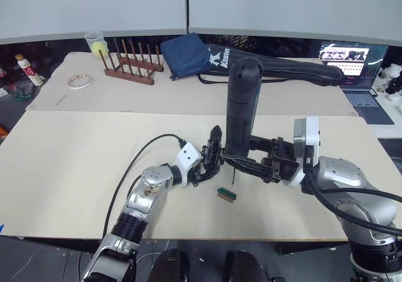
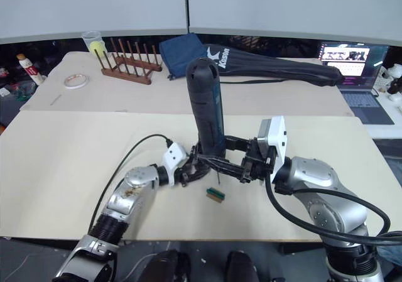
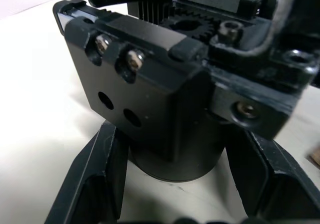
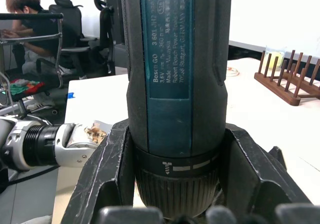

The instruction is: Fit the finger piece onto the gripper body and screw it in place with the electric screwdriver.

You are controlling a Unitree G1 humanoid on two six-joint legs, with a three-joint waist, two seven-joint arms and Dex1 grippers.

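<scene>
My left gripper [image 1: 207, 162] is closing on the gripper body [image 3: 150, 84], a chunky black block whose round barrel base rests on the table between my fingers [image 3: 95, 179]. Two silver screws [image 3: 132, 59] sit in its face above two empty holes. A pointed black finger [image 1: 215, 136] rises from it; I cannot tell whether this is the finger piece. My right gripper [image 1: 242, 157] is shut on the electric screwdriver [image 1: 243, 103], held upright just right of the body. Its thin bit [image 1: 232, 178] points down at the table. The same screwdriver [image 4: 175, 84] is clamped between my right fingers [image 4: 105, 184].
A small green block [image 1: 226, 194] lies on the table just in front of the bit. At the back stand a wooden rack [image 1: 129, 65], a tape roll [image 1: 80, 80], a blue cloth [image 1: 185, 54], a long black bag [image 1: 276, 71] and a laptop [image 1: 355, 65]. A person [image 4: 25, 14] sits at a desk beyond.
</scene>
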